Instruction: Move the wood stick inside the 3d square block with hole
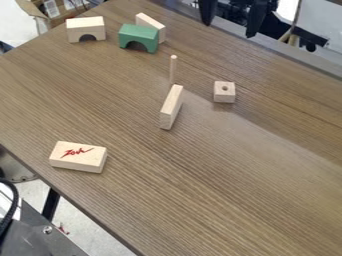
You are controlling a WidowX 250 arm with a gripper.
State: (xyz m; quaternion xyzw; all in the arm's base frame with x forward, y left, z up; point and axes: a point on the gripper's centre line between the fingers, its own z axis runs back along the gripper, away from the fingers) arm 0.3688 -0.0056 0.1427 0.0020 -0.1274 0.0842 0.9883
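While the end effector (229,30) hangs spread at the counter's (234,190) far edge, wood stick (173,70) upright near pale plank (171,107), square block (224,93) apart, hole up.

Room to pass: brown wood-grain tabletop (240,195), lower right. Obstacle: pale, rectangular wooden block on edge (171,107), near centre.

The gripper (229,29) is black all over, with two long fingers (258,17), slim and flat-sided, narrowing to blunt ends. Between their upper parts sits more dark hardware, its details hard to make out.
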